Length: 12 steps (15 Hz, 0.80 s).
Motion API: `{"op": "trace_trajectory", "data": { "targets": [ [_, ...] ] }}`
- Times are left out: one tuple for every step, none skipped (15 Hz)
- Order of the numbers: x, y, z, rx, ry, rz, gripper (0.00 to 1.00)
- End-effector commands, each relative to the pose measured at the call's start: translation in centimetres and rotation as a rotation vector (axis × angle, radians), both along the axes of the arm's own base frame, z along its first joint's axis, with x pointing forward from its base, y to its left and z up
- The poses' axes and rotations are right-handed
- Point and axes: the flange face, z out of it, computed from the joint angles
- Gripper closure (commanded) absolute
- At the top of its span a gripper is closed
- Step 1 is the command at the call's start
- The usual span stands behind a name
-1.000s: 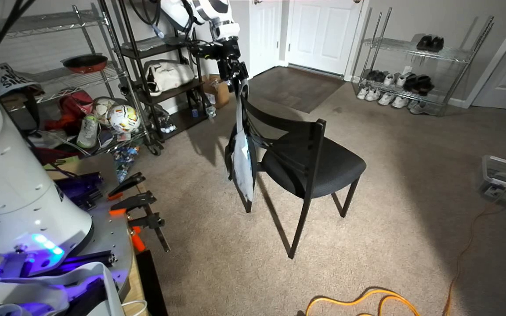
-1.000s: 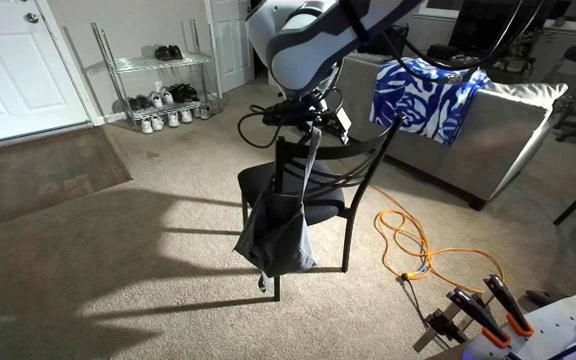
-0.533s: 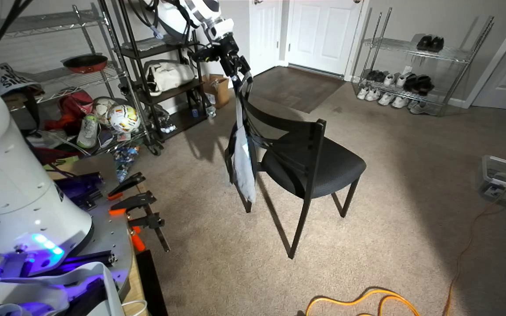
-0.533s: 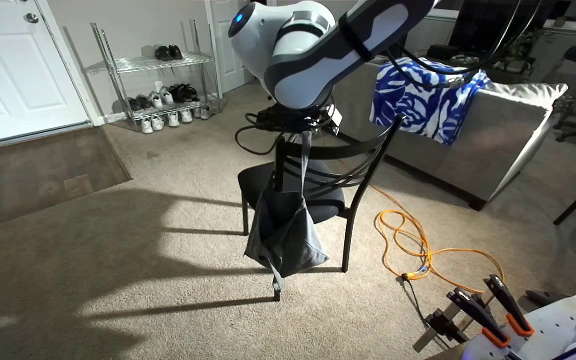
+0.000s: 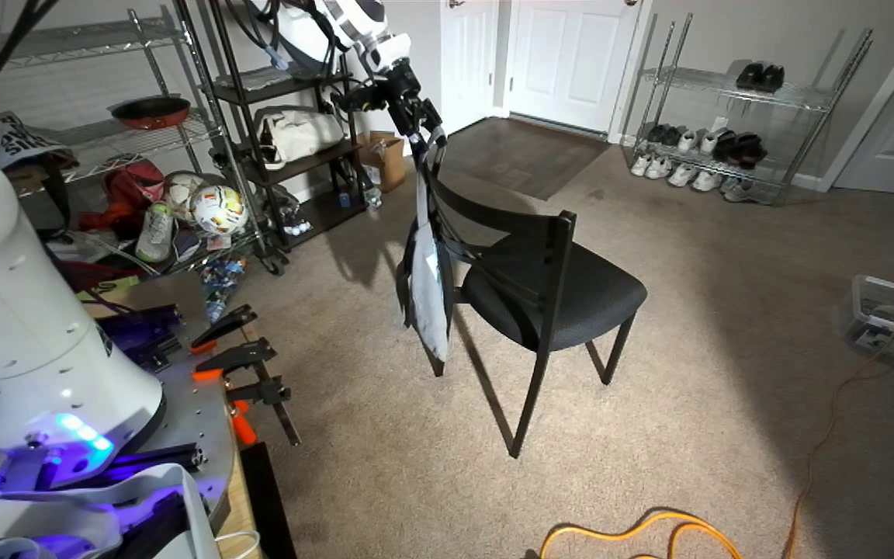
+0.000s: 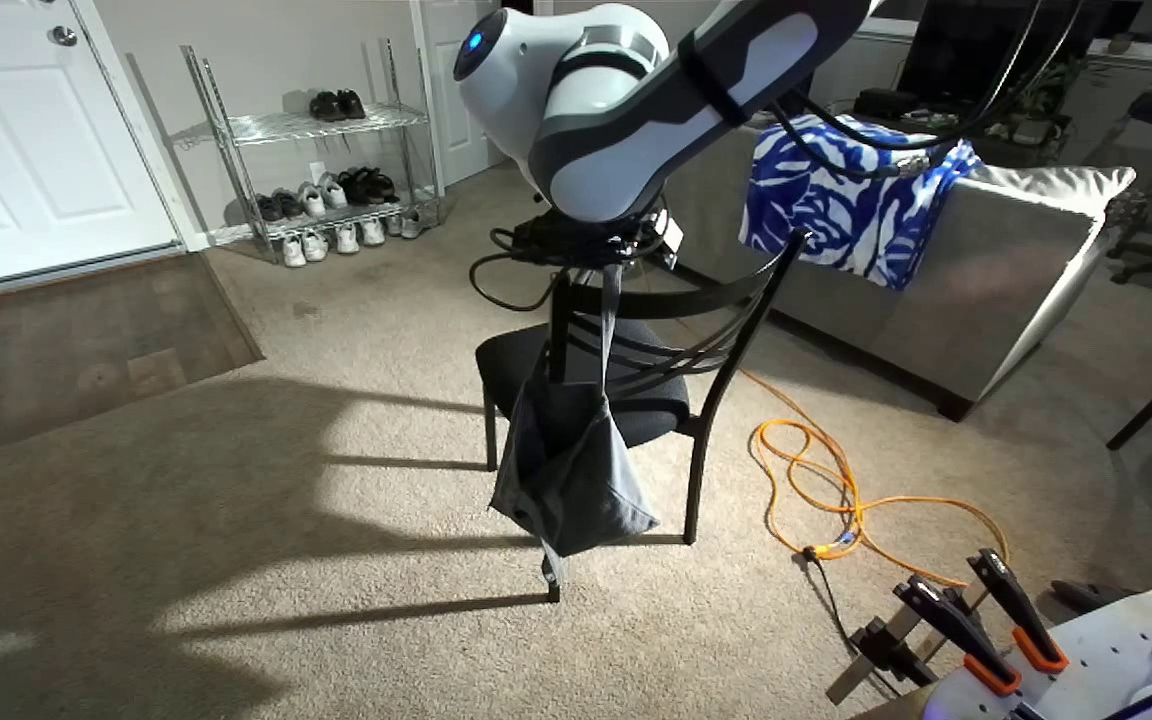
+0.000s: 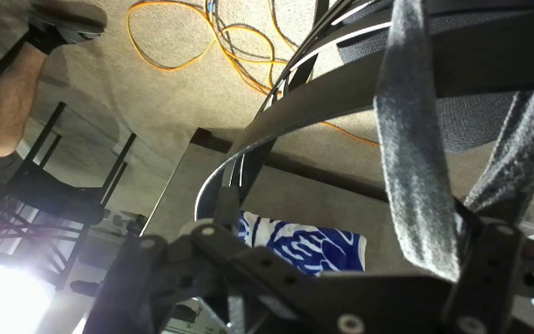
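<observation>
In an exterior view, the gripper (image 5: pixel 429 140) hangs just above an upper corner of the backrest (image 5: pixel 509 223) of a black chair (image 5: pixel 590 291), a grey strap (image 5: pixel 422 194) at its tips. In an exterior view, the grey bag (image 6: pixel 591 485) hangs by that strap along the corner's outer side. In the wrist view, the fingers (image 7: pixel 492 264) stand wide apart; the strap crosses the backrest's top edge and bends at one of them.
</observation>
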Motion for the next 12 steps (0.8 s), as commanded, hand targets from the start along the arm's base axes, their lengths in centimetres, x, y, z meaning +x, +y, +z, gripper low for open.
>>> {"op": "trace_trajectory", "data": {
  "targets": [
    [0.0, 0.3, 0.0, -0.003, -0.007, 0.004, 0.0],
    [0.0, 0.4, -0.1, 0.0, -0.014, 0.001, 0.0],
    [0.0, 0.4, -0.2, 0.007, -0.028, 0.002, 0.0],
    [0.1, 0.5, -0.2, 0.022, -0.06, 0.013, 0.0],
    [0.2, 0.7, -0.1, 0.036, -0.094, 0.034, 0.0],
    [0.3, 1.0, -0.1, 0.054, -0.13, 0.056, 0.0],
    [0.4, 1.4, 0.0, 0.075, -0.171, 0.079, 0.0],
    [0.6, 1.6, -0.1, 0.1, -0.2, 0.092, 0.0],
    [0.6, 1.8, -0.2, 0.125, -0.216, 0.096, 0.0],
    [0.7, 1.8, -0.4, 0.147, -0.217, 0.098, 0.0],
    [0.7, 1.8, -0.6, 0.161, -0.209, 0.094, 0.0],
    [0.8, 1.7, -0.9, 0.174, -0.192, 0.093, 0.0]
  ]
}}
